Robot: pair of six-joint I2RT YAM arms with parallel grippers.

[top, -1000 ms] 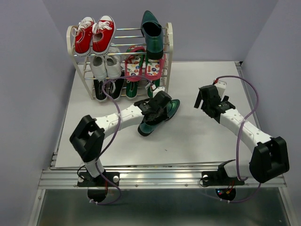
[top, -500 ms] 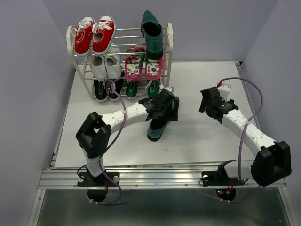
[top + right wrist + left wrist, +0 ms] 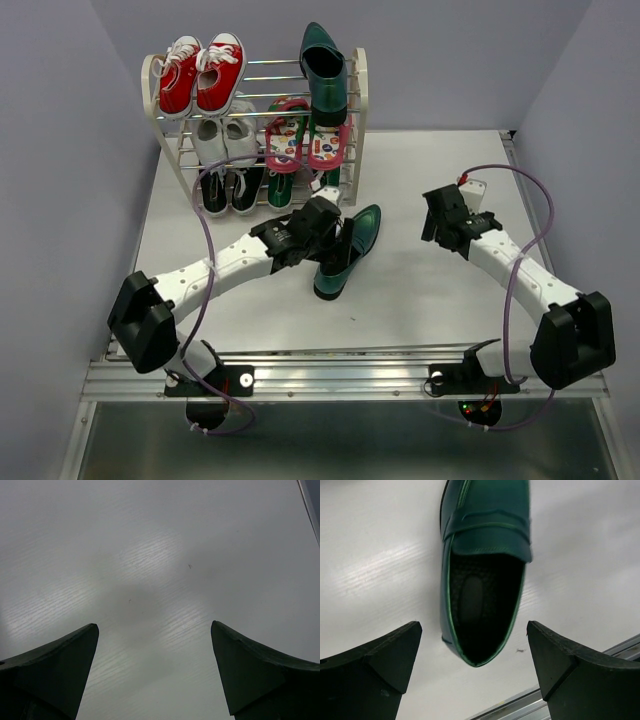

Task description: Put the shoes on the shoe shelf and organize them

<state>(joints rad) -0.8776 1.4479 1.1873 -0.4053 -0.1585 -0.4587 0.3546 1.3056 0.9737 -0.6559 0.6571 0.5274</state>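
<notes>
Top view: found left gripper right at loose heel on table, just in front of shelf. Couldn't judge its opening from here. Counted other heel upright on top tier at right, beside red sneakers. Noted flip-flops one tier down, beside white sneakers. Noted green sneakers on a lower tier beside black pair, partly hidden by arm. Spotted right gripper well apart to the right, over table.

Left wrist: saw left gripper with fingers spread wide, nothing gripped. Saw loose heel lying on table between and beyond the tips, opening toward camera, touching neither.

Right wrist: saw right gripper spread wide too, nothing held, table under it.
</notes>
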